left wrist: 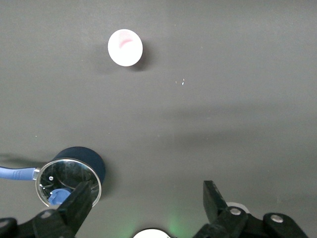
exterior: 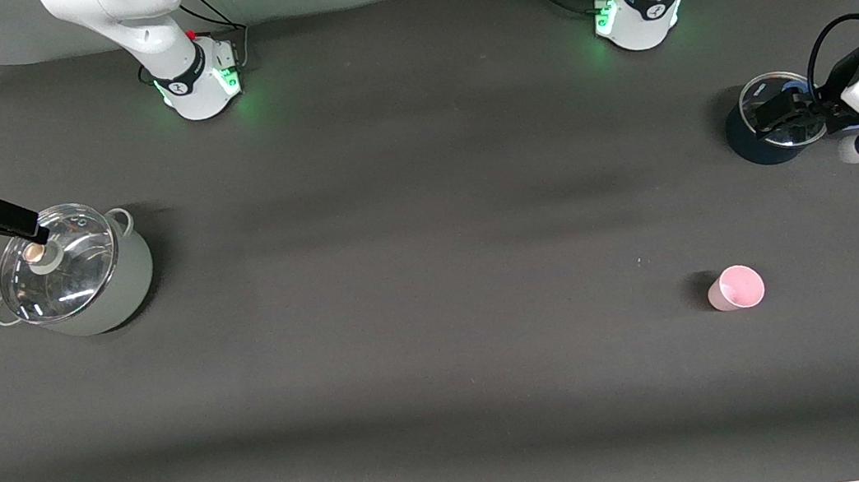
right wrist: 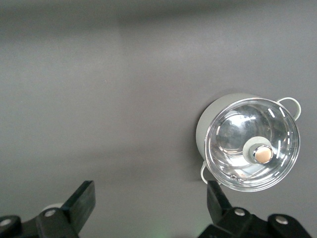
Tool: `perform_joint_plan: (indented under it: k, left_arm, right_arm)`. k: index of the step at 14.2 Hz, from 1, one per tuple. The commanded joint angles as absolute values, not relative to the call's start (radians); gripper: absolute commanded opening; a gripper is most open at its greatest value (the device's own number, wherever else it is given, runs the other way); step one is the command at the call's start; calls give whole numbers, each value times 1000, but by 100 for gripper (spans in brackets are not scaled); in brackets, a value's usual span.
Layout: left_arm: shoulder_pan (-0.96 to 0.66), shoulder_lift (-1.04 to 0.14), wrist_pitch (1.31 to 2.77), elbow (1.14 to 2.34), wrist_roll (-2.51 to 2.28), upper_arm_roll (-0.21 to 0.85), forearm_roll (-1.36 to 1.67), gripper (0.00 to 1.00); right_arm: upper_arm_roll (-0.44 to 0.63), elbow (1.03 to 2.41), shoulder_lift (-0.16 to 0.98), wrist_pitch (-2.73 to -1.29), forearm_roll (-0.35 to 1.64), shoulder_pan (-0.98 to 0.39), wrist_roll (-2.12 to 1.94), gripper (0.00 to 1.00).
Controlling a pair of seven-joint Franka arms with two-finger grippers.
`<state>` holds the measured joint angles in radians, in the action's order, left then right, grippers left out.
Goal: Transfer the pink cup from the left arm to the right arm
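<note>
Jaws stand wide and empty on both arms: the right gripper [exterior: 34,231] hangs over the glass lid of a pale-grey steel pot [exterior: 122,286], the left gripper [exterior: 774,117] over a dark-blue glass-lidded pot [exterior: 749,145]. Nearer the front camera, toward the left arm's end, the small pale-pink plastic cup [exterior: 735,289] sits alone on the dark table [exterior: 417,276]. Nothing looks begun; pickup, handover and release all remain

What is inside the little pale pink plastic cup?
Nothing shows inside the little pale pink plastic cup. It stands upright on the dark table with its open mouth up, and its inside looks plain pink and bare. The table under its base is covered.
</note>
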<state>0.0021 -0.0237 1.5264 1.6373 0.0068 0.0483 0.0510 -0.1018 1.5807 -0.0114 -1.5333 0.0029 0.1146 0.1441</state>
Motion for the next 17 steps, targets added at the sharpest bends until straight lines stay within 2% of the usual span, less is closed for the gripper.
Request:
perform_joint_plan:
  k: [1, 17]
  left_arm:
    - [-8, -18, 1513, 1621, -5, 41, 57, 100]
    - [0, -23, 1525, 1615, 9, 37, 57, 100]
  right_arm:
    - [-101, 1562, -2, -1526, 3, 110, 140, 100]
    - [-101, 1563, -2, -1516, 3, 110, 141, 100]
